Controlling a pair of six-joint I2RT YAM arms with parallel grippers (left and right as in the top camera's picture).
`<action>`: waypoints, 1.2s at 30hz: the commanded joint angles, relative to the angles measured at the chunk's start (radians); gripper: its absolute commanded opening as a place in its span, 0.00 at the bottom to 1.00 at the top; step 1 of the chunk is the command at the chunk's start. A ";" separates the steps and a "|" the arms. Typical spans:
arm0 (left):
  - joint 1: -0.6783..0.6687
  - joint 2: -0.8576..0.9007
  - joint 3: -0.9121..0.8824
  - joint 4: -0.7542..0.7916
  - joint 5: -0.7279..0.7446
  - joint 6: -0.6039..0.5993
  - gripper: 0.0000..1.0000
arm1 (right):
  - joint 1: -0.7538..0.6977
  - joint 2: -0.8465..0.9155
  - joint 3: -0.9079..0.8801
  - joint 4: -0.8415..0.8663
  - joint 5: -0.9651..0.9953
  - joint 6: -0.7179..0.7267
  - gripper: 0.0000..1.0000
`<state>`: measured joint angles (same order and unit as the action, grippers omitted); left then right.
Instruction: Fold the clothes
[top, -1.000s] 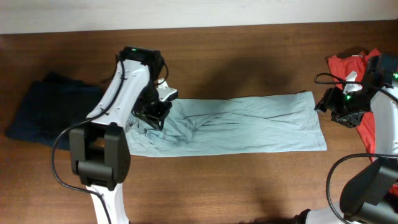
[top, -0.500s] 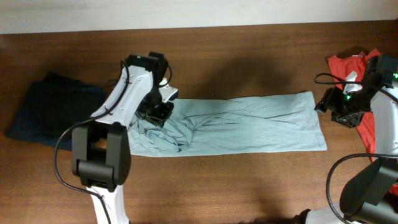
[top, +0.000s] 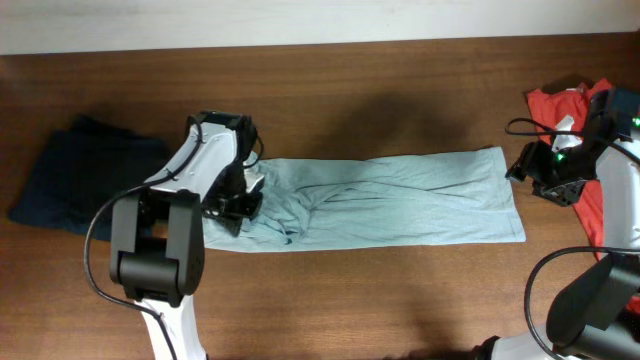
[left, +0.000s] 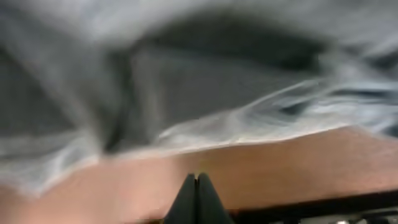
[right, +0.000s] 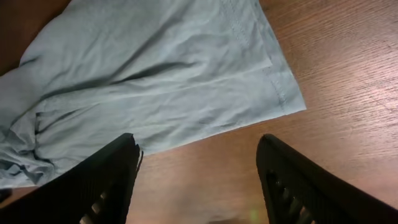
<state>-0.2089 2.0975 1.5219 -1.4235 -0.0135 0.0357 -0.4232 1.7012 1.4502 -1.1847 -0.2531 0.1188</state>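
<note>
The clothes (top: 400, 200), one long pale blue-green garment, lie flat across the middle of the table, bunched and wrinkled at the left end. My left gripper (top: 238, 206) is over that bunched end near the front edge of the cloth. In the left wrist view the left gripper (left: 196, 178) is shut with nothing between its tips, over bare wood, and the blurred clothes (left: 186, 81) lie just beyond it. My right gripper (top: 543, 178) hovers off the garment's right end. In the right wrist view the right gripper (right: 198, 149) stands open and empty above the wood, short of the clothes (right: 155, 81).
A dark navy pile (top: 85, 180) lies at the left of the table. A bright red garment (top: 562, 104) lies at the far right, partly under the right arm. The table's far edge meets a pale wall (top: 320, 20).
My left gripper has moved toward the front-left of the garment's bunched end and has closed from slightly ajar to shut. The right arm has not moved.
</note>
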 joint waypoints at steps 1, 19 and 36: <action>0.047 -0.055 -0.002 0.000 -0.130 -0.161 0.01 | -0.003 -0.019 0.019 0.005 -0.005 -0.011 0.63; 0.071 -0.108 -0.053 0.459 0.211 0.123 0.02 | -0.003 -0.008 0.019 0.021 -0.006 -0.011 0.74; 0.109 -0.033 -0.163 0.556 0.117 0.067 0.01 | 0.047 0.175 0.008 0.227 -0.076 -0.011 0.16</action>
<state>-0.1017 2.0453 1.3838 -0.8776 0.1219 0.1116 -0.4080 1.8347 1.4502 -0.9737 -0.3069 0.1074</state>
